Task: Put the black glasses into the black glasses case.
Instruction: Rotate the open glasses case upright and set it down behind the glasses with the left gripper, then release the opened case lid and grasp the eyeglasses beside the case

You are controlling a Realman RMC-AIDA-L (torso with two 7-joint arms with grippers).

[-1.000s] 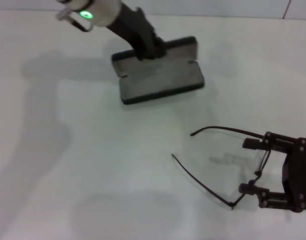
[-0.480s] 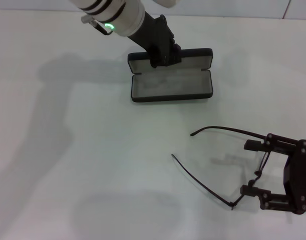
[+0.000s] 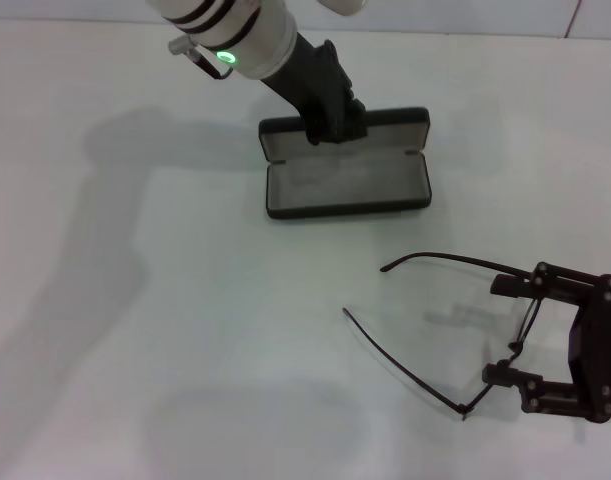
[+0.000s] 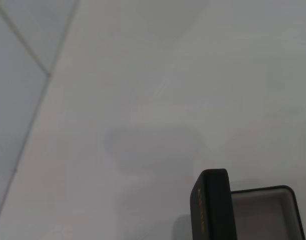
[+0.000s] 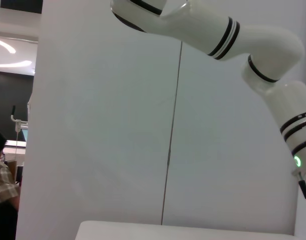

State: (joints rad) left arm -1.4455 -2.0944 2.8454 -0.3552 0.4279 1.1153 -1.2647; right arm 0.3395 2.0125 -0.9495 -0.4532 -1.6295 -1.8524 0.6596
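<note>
The black glasses case (image 3: 347, 180) lies open on the white table at the back centre, grey lining up and lid raised behind. My left gripper (image 3: 331, 122) is shut on the lid's edge. The left wrist view shows the lid (image 4: 211, 205) edge-on and part of the lining. The black glasses (image 3: 430, 260) lie at the front right, their temple arms unfolded and pointing left. My right gripper (image 3: 507, 332) is open above the table, its two fingers (image 3: 509, 287) high over the glasses' front. It does not grip them.
The white table (image 3: 185, 330) spreads wide to the left and front. A pale wall runs behind its far edge. The right wrist view shows that wall, the table's edge (image 5: 183, 231), my left arm (image 5: 218, 30) and, at the left, a person in the room beyond.
My left gripper has carried the open case to the right and then a little nearer, and the case now lies squarer. The glasses and the right gripper have barely moved.
</note>
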